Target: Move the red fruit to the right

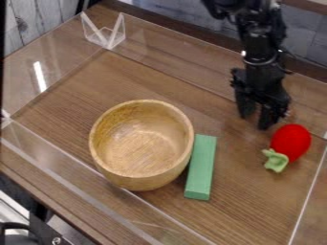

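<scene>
Camera view, from above the table (128, 81): wooden bowl (141, 144) as landmark. Flat green block (202, 167) just to the right of the bowl, lying lengthwise beside its rim. Red fruit (290, 141) well to the right of the bowl, near the clear side wall, green leafy end (274, 160) toward the camera. Gripper (265, 119) pointing down, up and left of the fruit, fingers (250, 111) parted a little, holding nothing.
</scene>
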`<state>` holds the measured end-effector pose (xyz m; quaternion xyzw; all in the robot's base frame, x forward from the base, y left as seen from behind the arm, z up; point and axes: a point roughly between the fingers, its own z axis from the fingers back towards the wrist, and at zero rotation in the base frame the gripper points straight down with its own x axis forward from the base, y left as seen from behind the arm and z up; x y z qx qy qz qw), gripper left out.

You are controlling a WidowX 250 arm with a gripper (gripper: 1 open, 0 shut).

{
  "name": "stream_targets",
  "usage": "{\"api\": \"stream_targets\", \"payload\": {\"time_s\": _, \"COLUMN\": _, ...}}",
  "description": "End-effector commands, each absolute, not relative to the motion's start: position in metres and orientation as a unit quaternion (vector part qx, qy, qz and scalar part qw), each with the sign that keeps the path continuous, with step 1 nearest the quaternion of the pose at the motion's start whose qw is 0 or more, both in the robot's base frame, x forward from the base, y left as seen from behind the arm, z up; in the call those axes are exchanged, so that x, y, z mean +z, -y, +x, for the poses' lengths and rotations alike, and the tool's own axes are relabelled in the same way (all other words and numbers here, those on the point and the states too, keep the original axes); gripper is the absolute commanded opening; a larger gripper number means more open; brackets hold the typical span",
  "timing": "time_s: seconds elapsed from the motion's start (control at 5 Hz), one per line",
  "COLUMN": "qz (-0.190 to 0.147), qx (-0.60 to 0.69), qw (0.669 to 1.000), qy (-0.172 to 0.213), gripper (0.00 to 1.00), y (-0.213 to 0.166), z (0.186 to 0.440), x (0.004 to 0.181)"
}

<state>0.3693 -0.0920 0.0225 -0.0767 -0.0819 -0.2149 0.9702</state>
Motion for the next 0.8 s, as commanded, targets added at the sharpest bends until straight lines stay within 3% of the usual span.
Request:
{"api": "stream_targets", "payload": {"time_s": 0.0, "qz": -0.073, "qx": -0.235, "qw": 0.964, "qy": 0.1, "gripper": 0.0, "y": 0.108, "z": 0.378, "x": 0.038}}
{"api": "stream_targets", "payload": {"time_s": 0.2, "qz": -0.068, "qx": -0.215, "qw": 0.969, "qy": 0.105, "gripper": 1.0, "y": 0.096, "z": 0.38, "x": 0.048}}
{"api": "stream_targets", "payload": {"time_s": 0.4, "qz": -0.064, "qx": -0.193, "qw": 0.973, "qy": 0.11, "gripper": 0.0, "y": 0.083, "z": 0.382, "x": 0.06}}
{"api": "stream_targets", "payload": {"time_s": 0.6, "qz": -0.063, "qx": -0.193, "qw": 0.972, "qy": 0.117, "gripper": 0.0, "y": 0.081, "z": 0.377, "x": 0.077}}
